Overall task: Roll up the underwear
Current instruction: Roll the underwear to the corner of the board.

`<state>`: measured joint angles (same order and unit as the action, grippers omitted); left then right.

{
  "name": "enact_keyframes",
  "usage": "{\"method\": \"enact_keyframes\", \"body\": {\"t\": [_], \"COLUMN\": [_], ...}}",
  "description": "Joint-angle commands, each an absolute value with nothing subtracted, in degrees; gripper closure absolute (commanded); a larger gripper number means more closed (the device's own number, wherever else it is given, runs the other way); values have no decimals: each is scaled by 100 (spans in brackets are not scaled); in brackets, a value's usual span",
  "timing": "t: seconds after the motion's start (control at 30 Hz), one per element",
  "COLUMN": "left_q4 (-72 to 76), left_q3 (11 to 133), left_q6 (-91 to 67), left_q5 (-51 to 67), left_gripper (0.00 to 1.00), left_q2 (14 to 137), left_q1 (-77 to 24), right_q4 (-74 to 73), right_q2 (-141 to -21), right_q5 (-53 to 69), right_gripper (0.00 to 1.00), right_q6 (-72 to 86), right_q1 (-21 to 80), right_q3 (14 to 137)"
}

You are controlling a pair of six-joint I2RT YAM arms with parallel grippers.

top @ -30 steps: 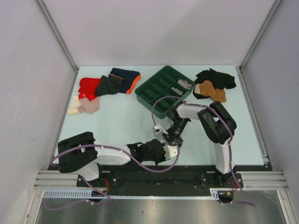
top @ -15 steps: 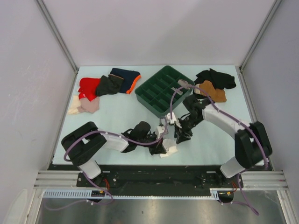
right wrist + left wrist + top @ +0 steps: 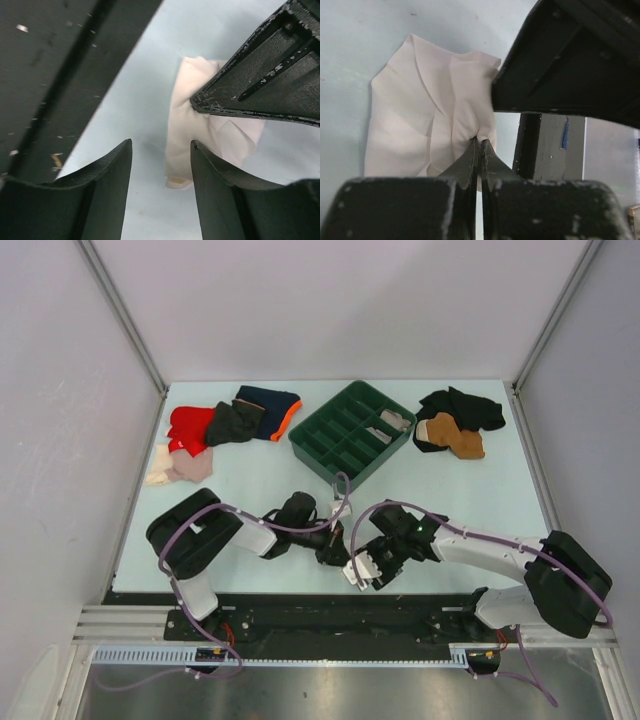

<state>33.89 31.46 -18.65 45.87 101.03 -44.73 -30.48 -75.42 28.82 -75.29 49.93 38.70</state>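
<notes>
Near the front edge of the pale blue table [image 3: 260, 490], the small white folded cloth underwear [image 3: 427, 125] lies flat between the two arms. The left pincer [image 3: 479, 142] is pressed together on a pinch of its fabric at the near edge, fingertips meeting with cloth gathered between them. The right pincer [image 3: 160, 150] hangs just beside the same garment with its black fingers [image 3: 112, 165] apart, gripping nothing. Farther back, a dark green compartmented plastic tray [image 3: 352, 433] sits mid-table. To its left lies a pile of red, black and navy garments [image 3: 225, 423]; to its right, black and tan-brown garments [image 3: 455, 425].
</notes>
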Motion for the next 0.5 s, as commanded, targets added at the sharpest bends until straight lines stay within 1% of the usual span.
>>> {"method": "enact_keyframes", "body": {"t": [0.0,0.07,0.13,0.2,0.23,0.27,0.3,0.37,0.4,0.43,0.47], "left_q4": [2663,2663,2715,2768,2856,2891,2935,3111,3164,3208,3208], "left_q3": [2936,2962,2988,2988,2953,2936,2901,2760,2699,2585,2514], "left_q6": [-1837,-1863,-1898,-1968,-2021,-2048,-2065,-2057,-2048,-1952,-1908], "left_q5": [4140,4131,4122,4105,4087,4035,3991,3824,3736,3657,3561], "left_gripper": [99,99,96,95,91,89,87,77,73,66,63], "left_q2": [10424,10415,10380,10284,10214,10039,9907,9626,9259,9072,8853], "left_q1": [-4351,-4342,-4333,-4307,-4298,-4298,-4280,-4280,-4280,-4280,-4280], "right_q4": [-1995,-1960,-1951,-1951,-1960,-1969,-1960,-2047,-2109,-2179,-2362], "right_q2": [-7646,-7716,-7831,-7971,-8024,-8059,-8086,-8156,-8182,-8226,-8270], "right_q5": [2136,2083,2048,1995,1978,1934,1916,1960,1986,2012,2117], "right_gripper": [46,46,46,50,53,58,60,68,71,73,77], "right_q6": [-7664,-7664,-7664,-7673,-7682,-7673,-7647,-7603,-7594,-7568,-7515], "right_q1": [5150,5159,5159,5168,5177,5177,5168,5150,5142,5115,5107], "right_q3": [3604,3551,3533,3533,3533,3542,3542,3568,3594,3673,3726]}}
